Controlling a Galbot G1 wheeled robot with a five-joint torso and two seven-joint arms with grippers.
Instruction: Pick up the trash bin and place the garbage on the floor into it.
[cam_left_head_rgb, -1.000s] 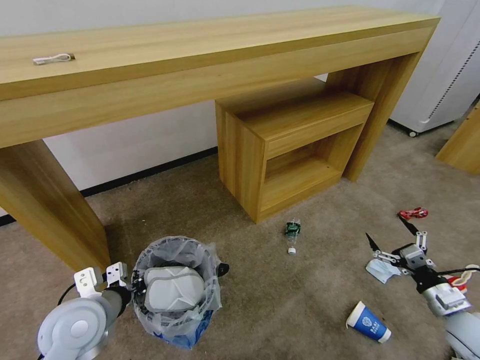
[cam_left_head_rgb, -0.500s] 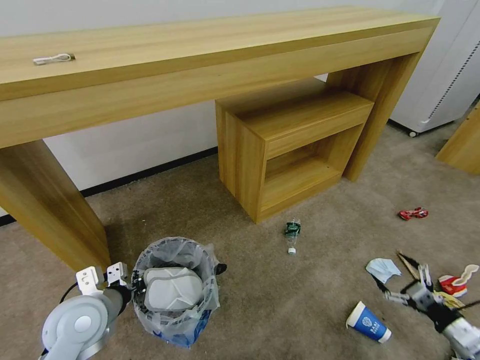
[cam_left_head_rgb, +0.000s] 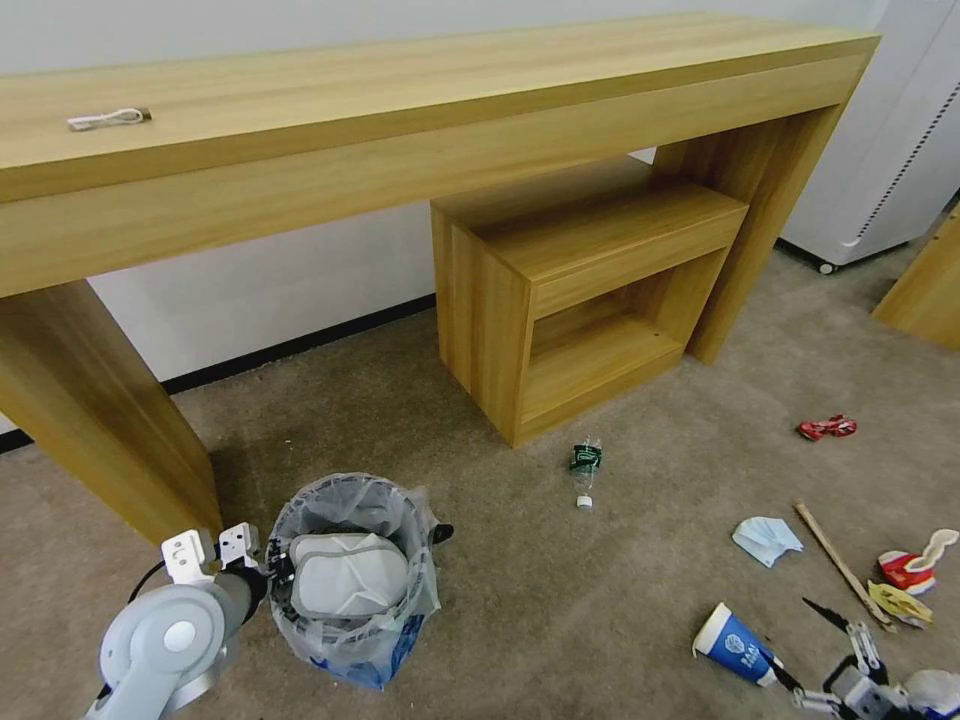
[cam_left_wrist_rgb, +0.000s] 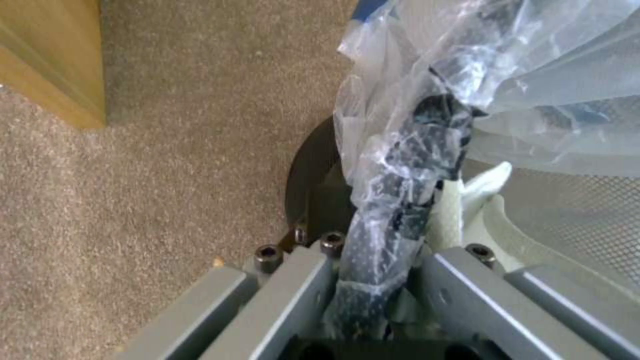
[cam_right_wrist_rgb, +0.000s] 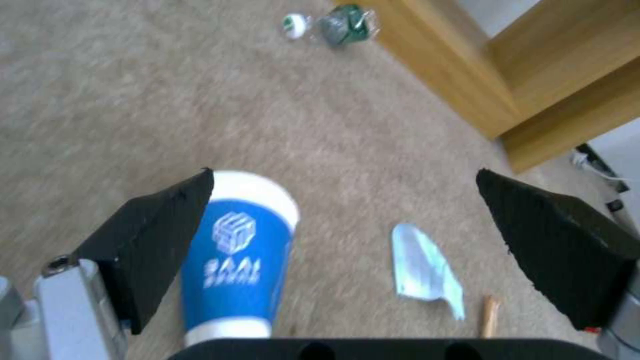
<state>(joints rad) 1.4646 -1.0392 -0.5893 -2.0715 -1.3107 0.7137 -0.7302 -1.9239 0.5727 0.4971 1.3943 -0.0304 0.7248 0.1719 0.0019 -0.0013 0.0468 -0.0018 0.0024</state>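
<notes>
The trash bin (cam_left_head_rgb: 352, 640), dark wire lined with a crinkly clear bag, stands on the beige floor (cam_left_head_rgb: 560, 600) at the near left with a white slipper (cam_left_head_rgb: 348, 578) inside. My left gripper (cam_left_head_rgb: 272, 573) is shut on its rim; the left wrist view shows the bag-wrapped rim (cam_left_wrist_rgb: 407, 195) clamped in the left gripper (cam_left_wrist_rgb: 393, 250). My right gripper (cam_left_head_rgb: 805, 642) is open, low at the near right beside the lying blue-white paper cup (cam_left_head_rgb: 735, 645). In the right wrist view the open right gripper (cam_right_wrist_rgb: 343, 180) has that cup (cam_right_wrist_rgb: 237, 250) by one finger.
On the carpet lie a crushed bottle (cam_left_head_rgb: 585, 465), a red wrapper (cam_left_head_rgb: 827, 427), a light blue face mask, a wooden stick (cam_left_head_rgb: 840, 565), a red cup (cam_left_head_rgb: 905, 570) and a yellow scrap (cam_left_head_rgb: 900, 603). A long wooden desk (cam_left_head_rgb: 430, 130) with a low shelf unit (cam_left_head_rgb: 590, 290) stands behind.
My right gripper has dropped and drawn back from above the face mask to beside the blue cup, staying open. The left gripper and bin have barely moved.
</notes>
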